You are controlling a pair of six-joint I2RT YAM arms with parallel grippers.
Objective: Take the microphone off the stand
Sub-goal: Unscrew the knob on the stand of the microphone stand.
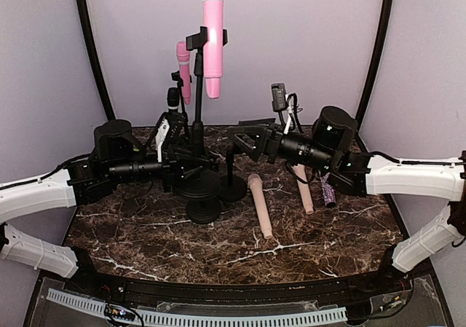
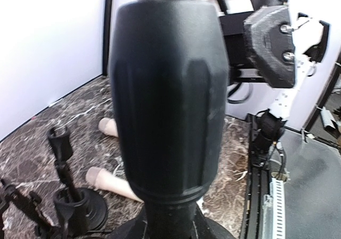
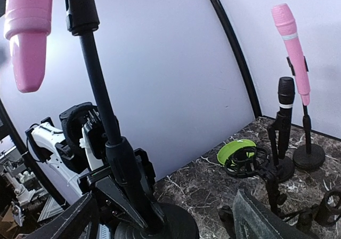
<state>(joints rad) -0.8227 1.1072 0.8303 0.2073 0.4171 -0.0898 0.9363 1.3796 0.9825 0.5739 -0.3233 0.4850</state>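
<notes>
Left gripper (image 1: 180, 168): closed tight low on the stand (image 1: 198, 101). Its wrist view is filled by the pole's black collar, and the right wrist view shows the jaws around the pole just above the base. It is holding the stand up in the air and moving it.

Right gripper (image 1: 244, 143): jaws wide, holding nothing, level with the lower pole and just right of it. It is well below the target and will need a climb.

Microphone (image 1: 212, 32): pink, upright, seated in the clip (image 1: 196, 39) at the top of the pole, head up and tail hanging below it. Not yet removed.

Stand base is off the worktop (image 1: 145, 232), held in the air. Two beige microphones (image 1: 260, 207) lie flat toward the right edge, clear of the lift.
</notes>
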